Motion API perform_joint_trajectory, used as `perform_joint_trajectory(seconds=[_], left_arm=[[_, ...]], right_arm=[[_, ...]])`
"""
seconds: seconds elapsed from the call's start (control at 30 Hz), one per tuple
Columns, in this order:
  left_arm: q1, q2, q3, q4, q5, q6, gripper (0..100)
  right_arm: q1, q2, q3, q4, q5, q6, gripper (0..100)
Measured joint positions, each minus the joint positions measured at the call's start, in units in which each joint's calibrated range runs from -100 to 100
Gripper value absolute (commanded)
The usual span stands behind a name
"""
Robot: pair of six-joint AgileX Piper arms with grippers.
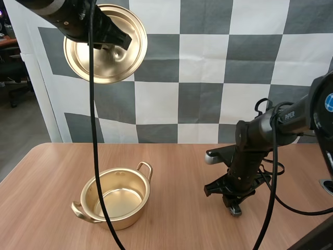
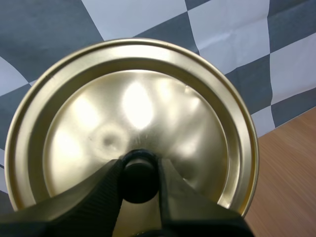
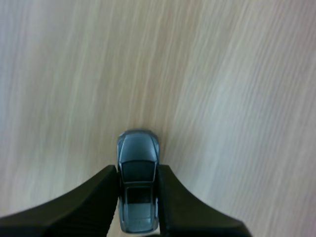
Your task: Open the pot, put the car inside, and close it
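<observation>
Standing on wooden table (image 1: 182, 172): open pot (image 1: 126, 214).

We work over a wooden table (image 1: 182, 177), light brown, with the grain running along its top. Directly on it stands the golden pot (image 1: 130, 213), upright and uncovered, its shiny bottom showing and a loop handle on each of two opposite sides. Well apart from the pot, to its right, a small grey car (image 1: 235, 210) is down at the tabletop. We cannot tell whether its wheels touch the wood.
</observation>
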Motion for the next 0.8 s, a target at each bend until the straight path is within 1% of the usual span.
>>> perform_joint_trajectory(seconds=[0.2, 0.3, 0.4, 0.57, 0.63, 0.7, 0.77, 0.8], left_arm=[[0.00, -0.8, -5.3, 0.2, 2.5, -0.2, 0], [0.00, -1.1, -9.2, 0.2, 5.1, -0.3, 0], [0.00, -1.1, -13.8, 0.3, 5.3, -0.8, 0], [0.00, -1.1, -17.9, 0.5, 5.7, -1.5, 0], [0.00, -1.1, -22.4, 1.3, 6.8, -2.6, 0], [0.00, -1.1, -27.8, 2.0, 6.7, -4.4, 0], [0.00, -1.1, -31.7, 3.1, 6.7, -5.6, 0], [0.00, -1.1, -32.7, 3.3, 6.7, -5.8, 0]], right_arm=[[0.4, -5.8, -7.5, 0.4, 7.7, -0.8, 0], [1.5, -9.2, -12.1, 0.4, 11.3, -1.6, 0], [3.4, -11.6, -16.6, 0.4, 14.2, -2.0, 0], [5.0, -11.9, -18.9, 0.6, 15.1, -2.0, 0], [7.4, -11.7, -21.7, 0.5, 15.3, -2.0, 0], [12.2, -11.5, -25.9, 0.5, 15.5, -2.0, 0], [14.6, -11.5, -27.0, 0.5, 15.1, -1.7, 0], [14.8, -11.5, -27.2, 0.5, 15.1, -1.6, 0]])
